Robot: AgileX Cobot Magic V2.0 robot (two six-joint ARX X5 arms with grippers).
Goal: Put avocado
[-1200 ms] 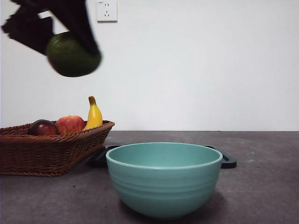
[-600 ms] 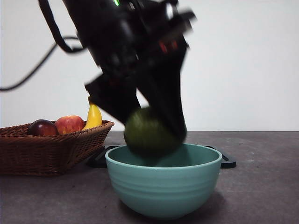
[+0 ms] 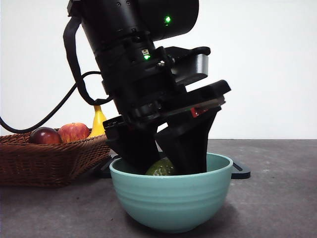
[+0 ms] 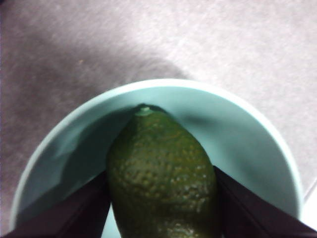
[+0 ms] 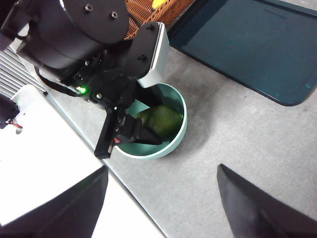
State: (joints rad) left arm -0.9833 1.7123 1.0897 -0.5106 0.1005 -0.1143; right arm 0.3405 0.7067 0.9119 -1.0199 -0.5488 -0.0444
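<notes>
Grey tabletop under a white wall, left gripper down inside the teal bowl with the avocado.

Left wrist view shows the avocado clamped between the two black jaws, its stem end close to the bowl's inner wall; whether the fruit touches the bowl's floor cannot be told; from the front only its top shows above the rim, between the dark jaws; the wicker basket stands beside the bowl, holding a dark red-purple fruit, an apple and a banana; the right gripper hangs high above the table with its jaws spread wide apart, holding nothing; a dark tray lies behind the bowl.
</notes>
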